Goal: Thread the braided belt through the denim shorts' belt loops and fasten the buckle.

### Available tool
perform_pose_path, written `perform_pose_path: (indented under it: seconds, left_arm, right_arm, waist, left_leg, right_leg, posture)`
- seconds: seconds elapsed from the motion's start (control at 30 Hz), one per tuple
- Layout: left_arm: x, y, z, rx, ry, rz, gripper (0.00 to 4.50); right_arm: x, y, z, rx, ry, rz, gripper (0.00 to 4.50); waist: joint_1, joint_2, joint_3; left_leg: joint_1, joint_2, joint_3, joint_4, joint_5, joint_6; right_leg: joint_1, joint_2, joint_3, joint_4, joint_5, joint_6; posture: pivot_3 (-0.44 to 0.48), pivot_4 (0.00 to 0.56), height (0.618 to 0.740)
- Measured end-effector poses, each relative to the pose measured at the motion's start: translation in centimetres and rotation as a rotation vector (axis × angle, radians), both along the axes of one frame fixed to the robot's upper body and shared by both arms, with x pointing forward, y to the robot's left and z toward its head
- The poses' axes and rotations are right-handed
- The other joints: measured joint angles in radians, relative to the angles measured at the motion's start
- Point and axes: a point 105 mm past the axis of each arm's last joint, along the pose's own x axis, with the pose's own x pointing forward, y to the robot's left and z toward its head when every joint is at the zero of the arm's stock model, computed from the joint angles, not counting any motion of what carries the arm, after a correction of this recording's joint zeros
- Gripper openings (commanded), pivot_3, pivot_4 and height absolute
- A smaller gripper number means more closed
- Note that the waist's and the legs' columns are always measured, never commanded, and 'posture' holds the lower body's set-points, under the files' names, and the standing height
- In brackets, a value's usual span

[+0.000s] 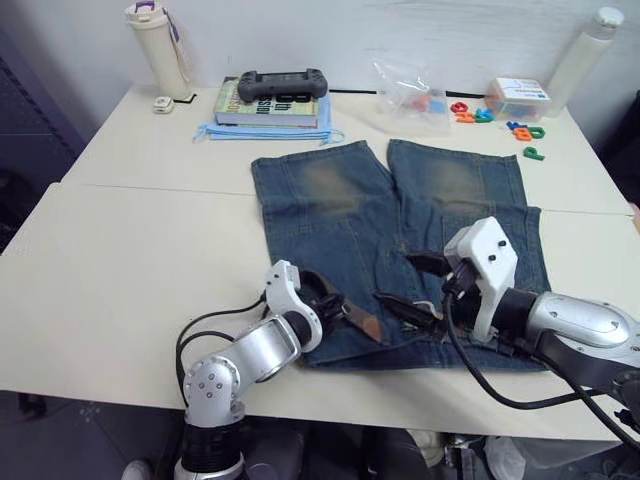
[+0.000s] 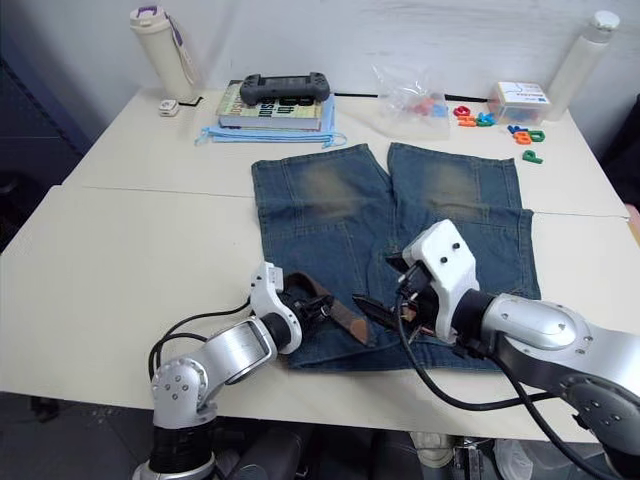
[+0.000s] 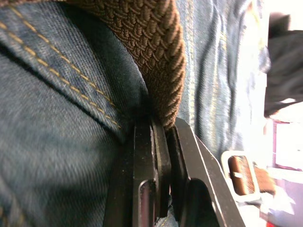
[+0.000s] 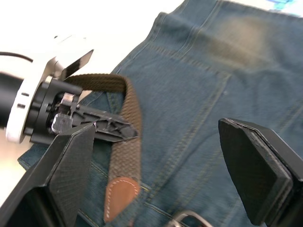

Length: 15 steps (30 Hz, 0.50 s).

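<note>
Left wrist view shows your left gripper (image 3: 161,142) squeezed tight on the belt (image 3: 156,52), with the shorts (image 3: 57,151) right under it. The cloth may be caught between the fingers too; you cannot tell from here. If it is, a pull would drag the shorts along with the belt.

Your right gripper (image 4: 156,175) is wide open and holds nothing. It hangs just over the waist end of the shorts, near the tan belt tip (image 4: 120,196).

The belt makes a small bend by the left gripper, and its tip lies on the denim. The buckle (image 3: 241,175) lies close by, on the waist edge. No loop can be made out clearly, so the tip may miss a loop and slide over the top. The braided strap is soft, so it may fold up if you push it. Pulling it will likely work better.

The shorts lie flat on a pale table (image 1: 120,260), with the waist by the near edge. A hard tug could slide them off.

At the far side sit a bottle (image 1: 160,50), a book (image 1: 270,108) with a black game controller (image 1: 282,84) on top, a clear bag (image 1: 410,95), a small box (image 1: 517,98) and colored toy letters (image 1: 525,135). They are well away from your arms. A white wall is behind.
</note>
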Motion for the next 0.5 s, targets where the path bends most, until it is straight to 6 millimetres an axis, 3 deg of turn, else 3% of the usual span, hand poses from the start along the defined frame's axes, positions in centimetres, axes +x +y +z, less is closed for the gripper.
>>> perform_pose_path:
  seconds: [0.17, 0.5]
  left_arm:
    - [-0.7, -1.8, 0.2, -0.081, -0.012, -0.107, 0.00]
    - [0.4, -1.9, 0.8, -0.004, -0.112, -0.148, 0.00]
  right_arm:
    - [0.2, -0.6, -0.8, -0.033, 0.002, -0.030, 4.38]
    - [-0.6, -2.1, -2.8, -0.084, 0.064, -0.069, 4.38]
  waist:
    - [-0.001, 0.000, 0.000]
    - [-0.002, 0.000, 0.000]
  left_leg:
    - [0.000, 0.000, 0.000, 0.000, 0.000, 0.000]
    - [0.000, 0.000, 0.001, 0.000, 0.000, 0.001]
  right_leg:
    - [0.000, 0.000, 0.000, 0.000, 0.000, 0.000]
    - [0.000, 0.000, 0.001, 0.000, 0.000, 0.000]
  posture:
    - [0.000, 0.150, 0.659]
    - [0.000, 0.150, 0.659]
